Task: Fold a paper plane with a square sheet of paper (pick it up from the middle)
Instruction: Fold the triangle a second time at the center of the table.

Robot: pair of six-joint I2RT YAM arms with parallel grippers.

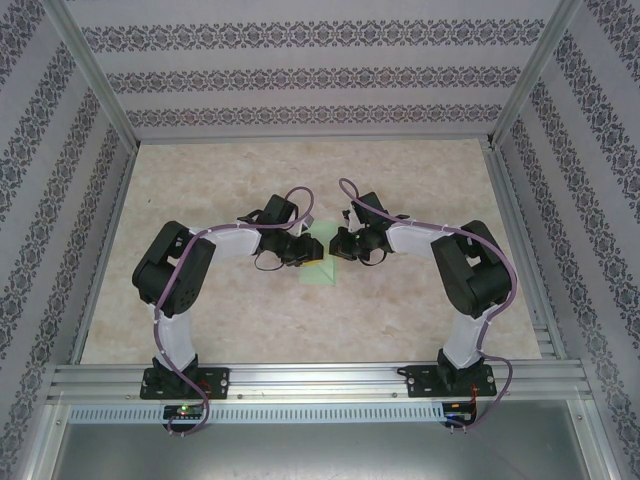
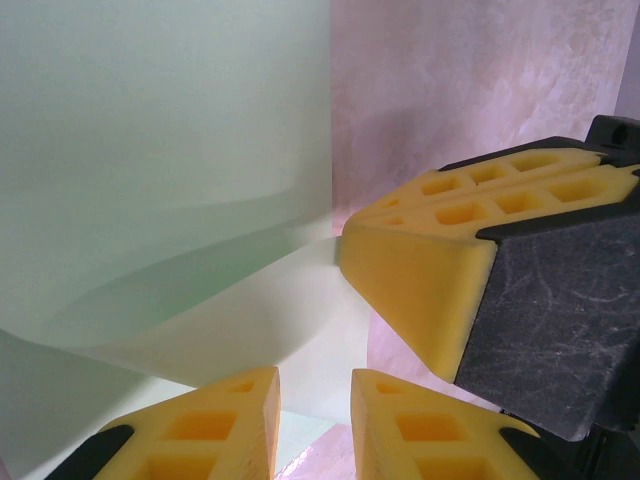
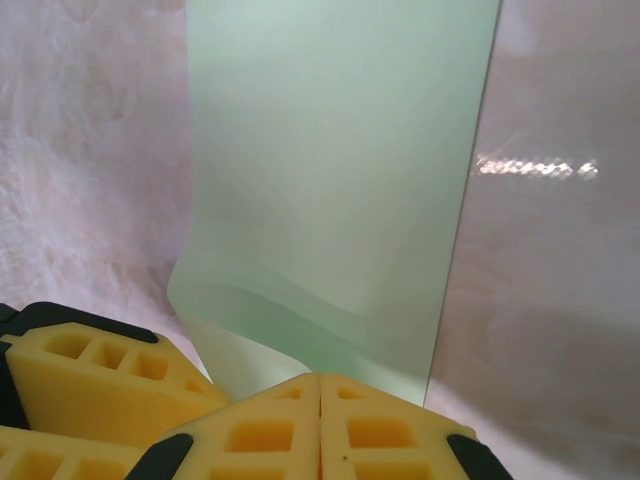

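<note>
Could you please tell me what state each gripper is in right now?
Left gripper: open a little, fingertips apart, nothing pinched.
Right gripper: shut on the square sheet of paper.

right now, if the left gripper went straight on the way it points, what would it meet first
Probably the green paper sheet, just ahead of the left gripper; the right gripper sits beside that line.

No lettering is legible anywhere (the walls (image 1: 300,80) carry ornament, nothing written).
</note>
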